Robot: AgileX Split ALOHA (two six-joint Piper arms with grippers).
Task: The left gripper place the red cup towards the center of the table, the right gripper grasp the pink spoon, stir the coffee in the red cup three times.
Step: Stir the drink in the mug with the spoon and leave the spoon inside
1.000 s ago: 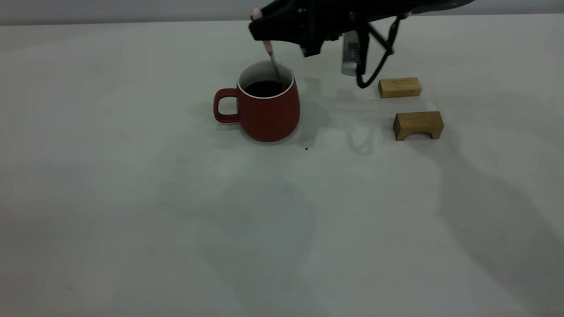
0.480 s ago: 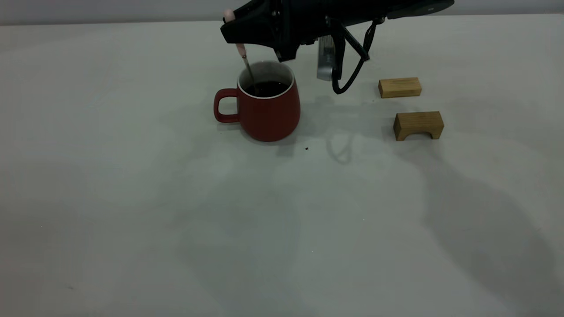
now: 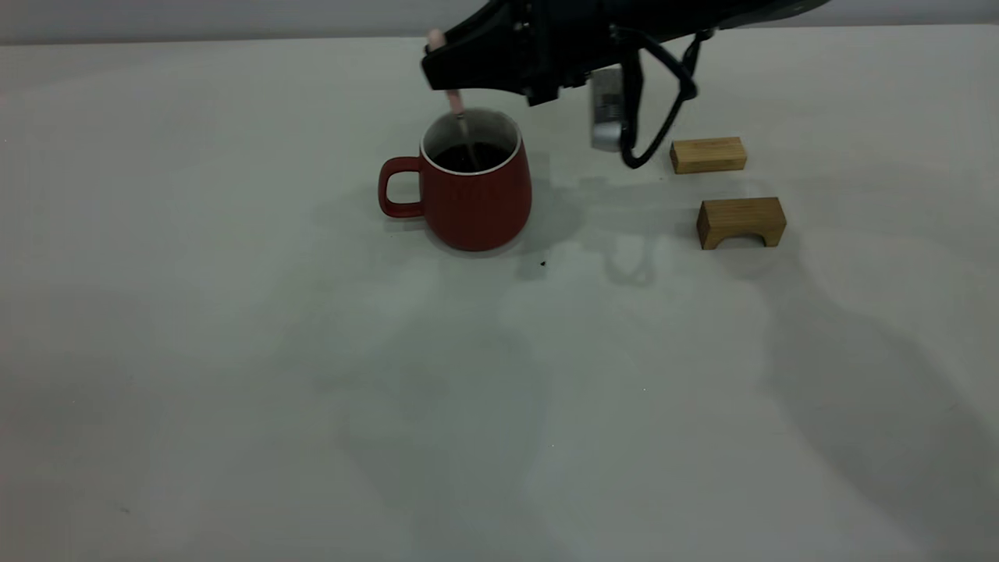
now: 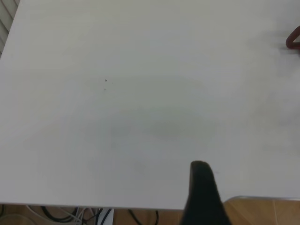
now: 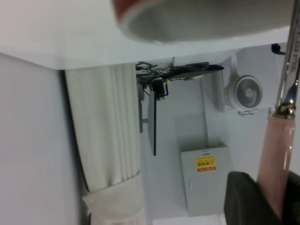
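Note:
The red cup [image 3: 476,199] stands on the table [image 3: 234,351] a little behind its middle, handle pointing left, with dark coffee [image 3: 471,158] inside. My right gripper [image 3: 443,64] hangs just above the cup's rim, shut on the pink spoon [image 3: 453,100]. The spoon's grey neck runs down into the coffee near the cup's middle. In the right wrist view the pink spoon's handle [image 5: 277,154] sits clamped between the dark fingers [image 5: 243,199], below the cup's rim [image 5: 201,21]. My left gripper [image 4: 202,192] is parked over the table's edge, far from the cup's handle [image 4: 294,40].
Two tan wooden blocks lie right of the cup: a flat one [image 3: 708,154] and an arched one [image 3: 741,222]. A dark speck [image 3: 542,264] marks the table just in front of the cup. The right arm's cable loop [image 3: 655,117] dangles between cup and blocks.
The right gripper swung the spoon from the cup's right side to its left side, then back toward the middle. The cup has stayed in place.

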